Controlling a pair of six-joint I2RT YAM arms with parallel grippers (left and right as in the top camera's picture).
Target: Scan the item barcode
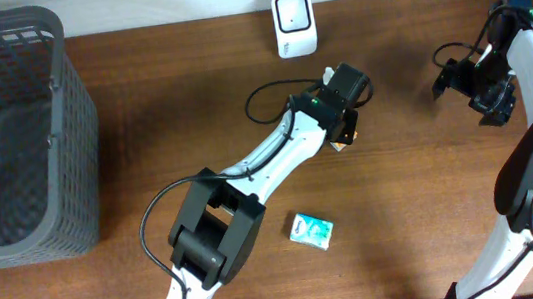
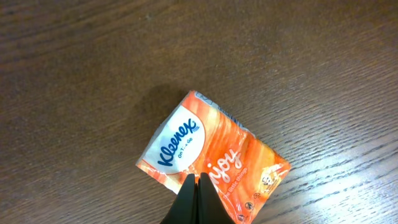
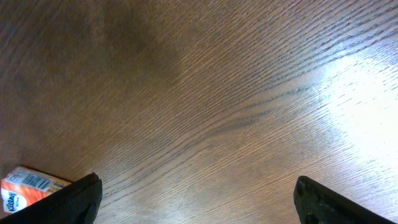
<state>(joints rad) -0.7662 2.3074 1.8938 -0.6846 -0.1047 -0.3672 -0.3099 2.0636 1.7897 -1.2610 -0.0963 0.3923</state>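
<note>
Left end effector (image 2: 198,180) shut above orange tissue pack (image 2: 211,146)

The left pincer (image 1: 345,132) hangs over an orange packet (image 1: 342,144) mid-worktop (image 1: 424,202). A teal packet (image 1: 311,229) lies apart (white scanner (image 1: 293,23) at the far edge).

- Left wrist view, centre: "Kleenex" in blue on a white oval on the orange tissue pack (image 2: 214,158), with small "On the Go" beneath.
- Just right of it, big pale letters "joy"; the word's start is hidden.
- Overhead, lower centre: print on the teal packet (image 1: 311,229) is too small to read.
</note>
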